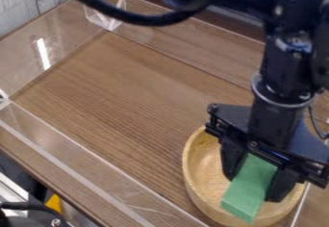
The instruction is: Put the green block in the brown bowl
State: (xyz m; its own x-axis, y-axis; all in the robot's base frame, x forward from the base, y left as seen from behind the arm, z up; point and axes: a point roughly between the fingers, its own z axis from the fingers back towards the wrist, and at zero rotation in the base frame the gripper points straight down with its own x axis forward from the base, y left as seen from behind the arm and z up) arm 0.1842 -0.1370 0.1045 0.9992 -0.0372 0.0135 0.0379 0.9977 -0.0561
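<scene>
The green block hangs upright between the black fingers of my gripper, which is shut on it. It is held directly over the inside of the brown bowl, a round light wooden bowl at the lower right of the table. The block's lower end sits just above the bowl's floor; whether it touches, I cannot tell. The arm comes down from the top right and hides the bowl's far rim.
A wood-grain tabletop is enclosed by low clear acrylic walls. A small clear triangular stand sits at the far left corner. The bowl lies close to the front and right walls.
</scene>
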